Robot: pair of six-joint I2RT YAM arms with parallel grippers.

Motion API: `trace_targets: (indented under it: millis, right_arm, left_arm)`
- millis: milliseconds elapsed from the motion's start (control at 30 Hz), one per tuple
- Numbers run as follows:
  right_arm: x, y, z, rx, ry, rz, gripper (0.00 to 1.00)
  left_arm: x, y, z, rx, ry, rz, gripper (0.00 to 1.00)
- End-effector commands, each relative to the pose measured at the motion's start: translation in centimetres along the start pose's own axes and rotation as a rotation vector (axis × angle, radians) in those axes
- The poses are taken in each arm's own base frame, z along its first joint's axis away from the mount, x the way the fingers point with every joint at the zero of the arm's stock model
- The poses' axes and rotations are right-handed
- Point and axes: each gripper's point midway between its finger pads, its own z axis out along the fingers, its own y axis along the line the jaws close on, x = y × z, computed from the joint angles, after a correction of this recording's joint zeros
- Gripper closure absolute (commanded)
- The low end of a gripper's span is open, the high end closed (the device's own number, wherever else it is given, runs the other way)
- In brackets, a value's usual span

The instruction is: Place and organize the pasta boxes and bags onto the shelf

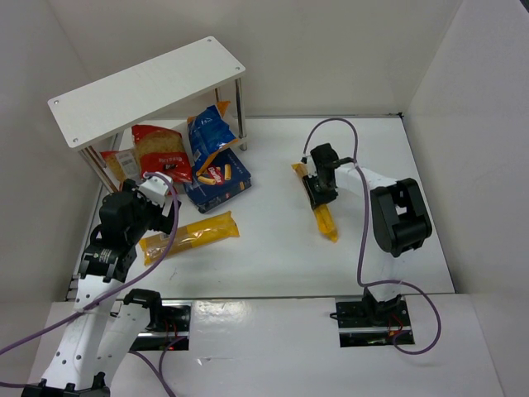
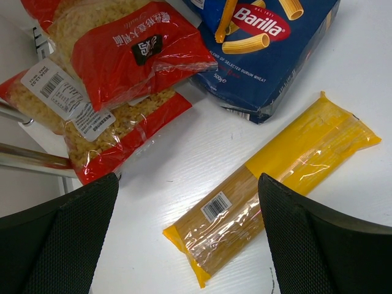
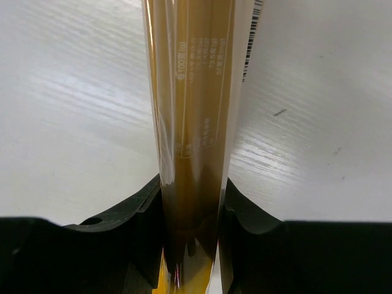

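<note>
My right gripper (image 1: 320, 192) is shut on a yellow spaghetti pack (image 1: 325, 217) at mid-right of the table; in the right wrist view the pack (image 3: 195, 110) is pinched between both fingers. My left gripper (image 1: 157, 198) is open and empty, hovering over a second yellow spaghetti pack (image 1: 190, 236), which lies flat between the fingers in the left wrist view (image 2: 269, 184). The dark-blue box (image 1: 219, 182), a blue bag (image 1: 208, 132) and red bags (image 1: 159, 149) lie by and under the white shelf (image 1: 140, 91). The red bags (image 2: 116, 55) and box (image 2: 269, 43) also show in the left wrist view.
White enclosure walls stand at the left, back and right. The shelf's metal legs (image 1: 240, 116) stand beside the bags; one leg shows at the left of the left wrist view (image 2: 30, 158). Purple cables trail from both arms.
</note>
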Motion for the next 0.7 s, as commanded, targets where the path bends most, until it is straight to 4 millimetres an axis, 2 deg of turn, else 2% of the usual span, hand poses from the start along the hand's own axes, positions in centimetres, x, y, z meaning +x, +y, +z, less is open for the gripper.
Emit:
trace_targets:
  millis: [0,67,100,167,200,267,367,433,467,500,533,600,667]
  right_arm:
    - [-2.2,2.8,-1.8,-0.151,-0.066,-0.063,1.0]
    - [-3.7,4.4,-4.0,-0.231,-0.121,-0.115,1.0]
    - [-5.3,4.9,-5.9,-0.263,-0.183,-0.153,1.0]
    - [-6.2,5.9,-7.7,-0.297,-0.214,-0.183,1.0]
    - [-7.4,6.3,-9.2,-0.318,-0.255,-0.204,1.0]
    - [-7.8,7.2,-10.7,-0.376,-0.276,-0.237,1.0]
    - [-9.0,8.4,-12.8,-0.427,-0.325,-0.282,1.0]
    - [-9.6,9.1,-13.6,-0.438,-0.348,-0.32,1.0]
    - [-9.7,10.0,-13.9,-0.456,-0.358,-0.355,1.0]
    - [-10.1,9.9,-14.5,-0.452,-0.368,-0.377,1.0]
    - [-10.2,10.8,-14.6,-0.471,-0.373,-0.403,1.0]
    - [-10.7,12.2,-15.7,-0.513,-0.391,-0.469,1.0]
    - [-10.3,13.2,-16.2,-0.534,-0.368,-0.51,1.0]
  left_arm:
    - [-0.4,0.0,0.2,0.005,-0.018,-0.002,0.0]
    - [-0.2,0.0,0.4,0.009,-0.006,-0.003,0.0]
    - [-0.3,-0.2,0.4,0.017,-0.009,-0.003,0.0]
    - [-0.3,-0.2,0.7,0.021,0.001,-0.003,0.0]
    - [-0.4,-0.3,0.7,0.03,-0.002,-0.004,0.0]
    - [-0.8,-0.2,0.9,0.031,0.001,-0.004,0.0]
    - [-0.5,-0.2,1.2,0.039,0.023,-0.002,0.0]
    - [-1.4,-0.9,1.1,0.088,0.003,0.006,0.0]
    - [-0.9,-1.3,1.3,0.109,0.021,0.004,0.0]
    - [-1.4,-1.6,1.3,0.133,0.009,0.003,0.0]
    - [-1.3,-1.9,1.2,0.155,0.011,0.022,0.0]
    - [-1.9,-3.6,1.3,0.26,0.001,0.058,0.0]
    - [-1.9,-4.9,1.4,0.351,0.005,0.113,0.0]
